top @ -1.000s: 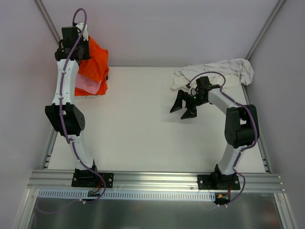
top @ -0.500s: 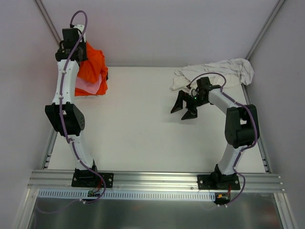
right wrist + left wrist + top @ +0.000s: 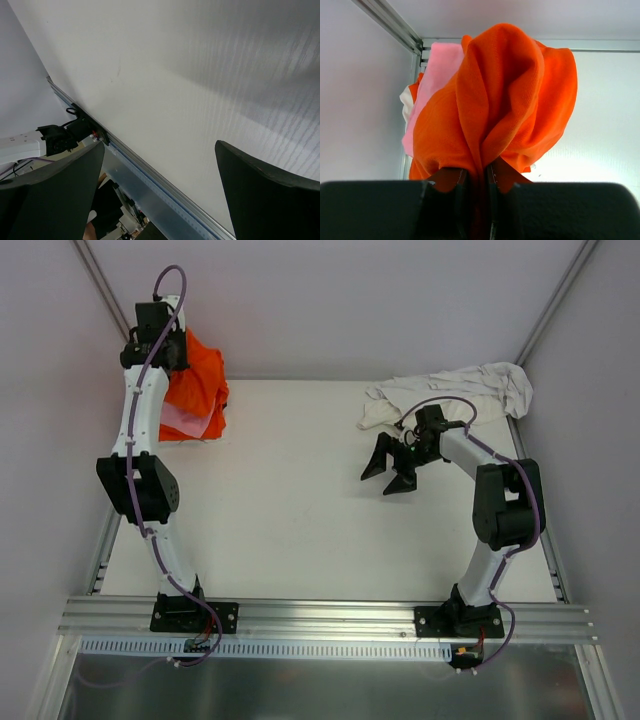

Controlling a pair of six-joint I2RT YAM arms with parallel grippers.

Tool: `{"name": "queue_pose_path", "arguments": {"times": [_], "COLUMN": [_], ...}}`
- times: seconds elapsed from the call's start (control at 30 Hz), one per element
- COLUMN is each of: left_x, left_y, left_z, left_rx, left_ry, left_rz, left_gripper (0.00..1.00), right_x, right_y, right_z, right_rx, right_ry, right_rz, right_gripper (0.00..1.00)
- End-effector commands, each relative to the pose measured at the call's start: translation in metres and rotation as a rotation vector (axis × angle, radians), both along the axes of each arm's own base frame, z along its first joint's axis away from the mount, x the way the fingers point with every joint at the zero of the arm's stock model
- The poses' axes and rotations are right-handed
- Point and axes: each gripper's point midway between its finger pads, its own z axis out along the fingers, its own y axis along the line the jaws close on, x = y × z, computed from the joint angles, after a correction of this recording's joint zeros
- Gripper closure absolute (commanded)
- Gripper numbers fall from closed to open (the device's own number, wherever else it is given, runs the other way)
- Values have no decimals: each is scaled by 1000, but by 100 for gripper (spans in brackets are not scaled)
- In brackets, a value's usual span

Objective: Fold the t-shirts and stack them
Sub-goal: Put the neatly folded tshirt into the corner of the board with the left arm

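Note:
My left gripper is at the table's far left corner, shut on a bright orange t-shirt that it holds lifted above the pile. In the left wrist view the orange t-shirt hangs bunched from my shut gripper, with a light pink t-shirt behind it. The pink t-shirt lies under the orange cloth. A white t-shirt lies crumpled at the far right. My right gripper is open and empty above the table, just in front of the white t-shirt's left end. The right wrist view shows its spread fingers over bare table.
The white table is bounded by grey walls and a metal rail along the near edge, where both arm bases sit. The same rail shows in the right wrist view.
My left gripper has sunk slightly with the orange t-shirt, still holding the cloth up. My right gripper has shifted a little to the right, staying open.

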Motion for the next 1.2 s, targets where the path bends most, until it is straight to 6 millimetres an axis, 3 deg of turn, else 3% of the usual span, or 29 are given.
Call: {"name": "queue_pose_path", "arguments": {"times": [0.0,0.13,0.17,0.23,0.27,0.47,0.73,0.97,1.17], "left_x": [8,13,12,16,14,15,21,27,35], "left_y": [-7,-15,-14,-15,-15,-14,12,25,32], "left_z": [17,15,4,11,-11,-32,-23,-20,-5], "left_rx": [31,44,45,45,45,8,-20,-31,-56], "left_ry": [-60,-79,-62,-125,-93,-112,-165,-201,-277], "left_rz": [-5,-15,-12,-16,-23,-45,-20,-4,-13], "left_gripper": [100,100,100,100,100,100,100,100,100], "right_x": [5,5,6,5,6,2,-3,-3,-5], "right_y": [2,2,2,2,2,-1,-5,-4,-7], "right_z": [16,15,15,14,15,15,11,8,6], "right_rx": [28,29,28,25,25,6,-17,-18,-35], "right_ry": [-32,-27,-27,-24,-23,-7,8,28,41], "right_rz": [5,5,6,5,4,13,22,26,32], "right_gripper": [0,1,1,0,1,1,1,1,1]}}
